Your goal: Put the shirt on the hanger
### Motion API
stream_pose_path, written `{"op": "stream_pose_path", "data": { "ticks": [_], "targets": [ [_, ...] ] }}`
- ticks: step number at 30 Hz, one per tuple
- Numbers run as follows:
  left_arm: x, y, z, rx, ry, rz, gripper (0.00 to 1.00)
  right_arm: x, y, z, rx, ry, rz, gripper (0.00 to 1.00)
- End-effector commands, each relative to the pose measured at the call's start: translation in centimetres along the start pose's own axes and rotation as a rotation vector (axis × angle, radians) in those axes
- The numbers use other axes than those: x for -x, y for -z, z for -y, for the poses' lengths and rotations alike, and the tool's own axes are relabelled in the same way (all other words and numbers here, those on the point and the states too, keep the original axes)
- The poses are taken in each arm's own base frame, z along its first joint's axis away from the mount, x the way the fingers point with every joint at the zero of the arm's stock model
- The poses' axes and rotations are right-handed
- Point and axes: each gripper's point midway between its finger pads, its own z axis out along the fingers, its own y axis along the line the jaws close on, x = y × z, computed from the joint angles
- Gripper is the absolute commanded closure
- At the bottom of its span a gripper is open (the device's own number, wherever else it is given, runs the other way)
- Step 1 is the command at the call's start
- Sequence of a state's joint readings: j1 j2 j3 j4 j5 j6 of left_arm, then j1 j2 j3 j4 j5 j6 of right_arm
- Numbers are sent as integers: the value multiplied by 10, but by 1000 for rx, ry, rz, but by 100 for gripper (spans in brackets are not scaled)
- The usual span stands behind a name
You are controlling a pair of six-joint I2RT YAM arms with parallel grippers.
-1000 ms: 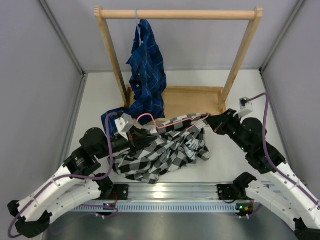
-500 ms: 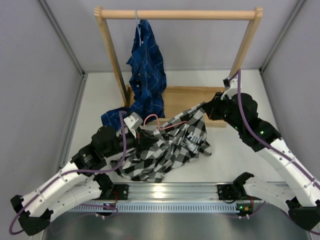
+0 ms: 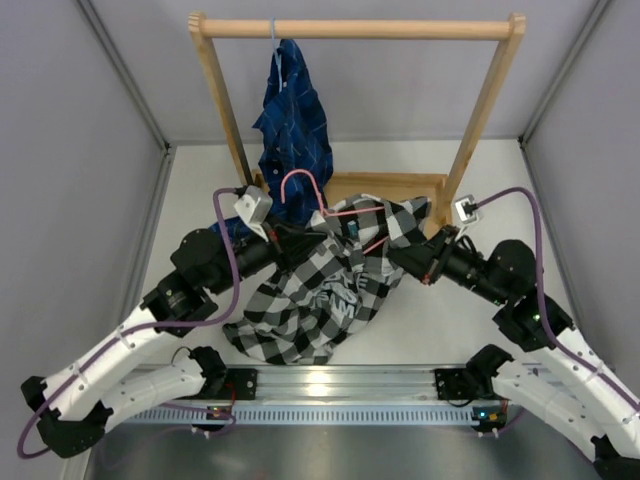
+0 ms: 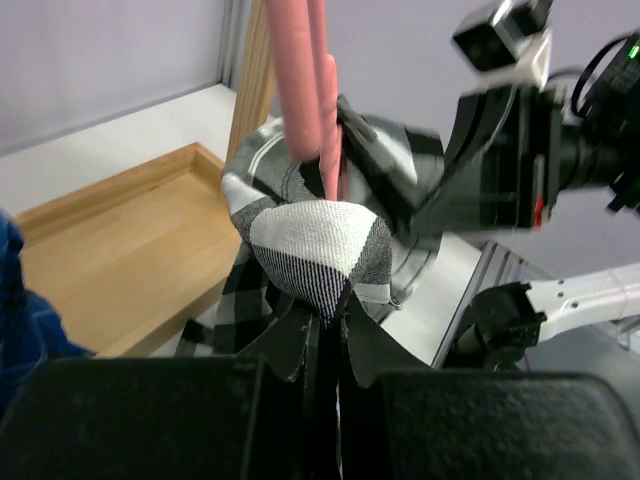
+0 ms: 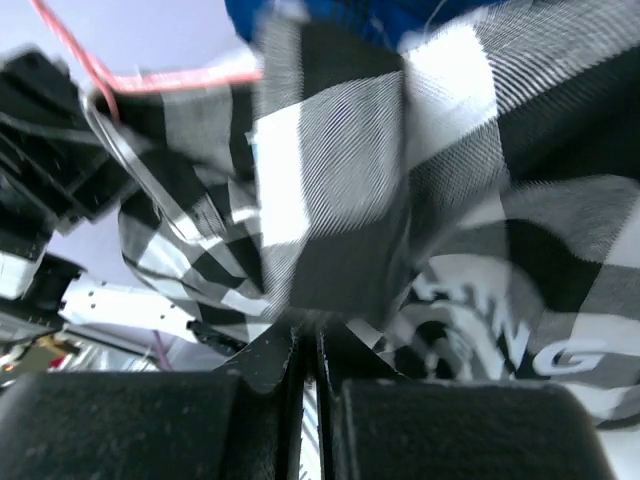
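The black-and-white check shirt [image 3: 310,300] hangs bunched between both grippers above the table. The pink wire hanger [image 3: 300,185] sticks up out of its collar, hook uppermost, with one arm running right across the fabric. My left gripper [image 3: 283,235] is shut at the base of the hanger's neck, with shirt fabric [image 4: 315,240] bunched over its tips [image 4: 328,300]; the pink wire [image 4: 305,80] rises just beyond the jaws. My right gripper [image 3: 398,262] is shut on a fold of the shirt [image 5: 340,200] at its right side [image 5: 308,335].
A wooden rack [image 3: 360,28] stands at the back with a dark blue shirt [image 3: 295,130] on a light blue hanger at its left end. The rack's wooden base tray [image 3: 395,190] lies just behind the grippers. Grey walls close both sides.
The left gripper has lifted the hanger and shirt up and back toward the rack. The right gripper has shifted a little and risen slightly at the shirt's right side.
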State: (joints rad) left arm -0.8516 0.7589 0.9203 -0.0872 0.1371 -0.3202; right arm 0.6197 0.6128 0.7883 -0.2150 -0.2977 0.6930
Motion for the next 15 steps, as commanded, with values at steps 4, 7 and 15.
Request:
{"op": "stream_pose_path", "data": {
  "ticks": [4, 7, 15],
  "targets": [
    [106, -26, 45, -188, 48, 348, 100, -42, -18, -11, 117, -82, -59, 100],
    [110, -32, 56, -261, 65, 362, 100, -44, -22, -7, 127, -70, -31, 100],
    [85, -34, 45, -205, -63, 232, 100, -37, 25, 11, -11, 78, 4, 50]
  ]
}}
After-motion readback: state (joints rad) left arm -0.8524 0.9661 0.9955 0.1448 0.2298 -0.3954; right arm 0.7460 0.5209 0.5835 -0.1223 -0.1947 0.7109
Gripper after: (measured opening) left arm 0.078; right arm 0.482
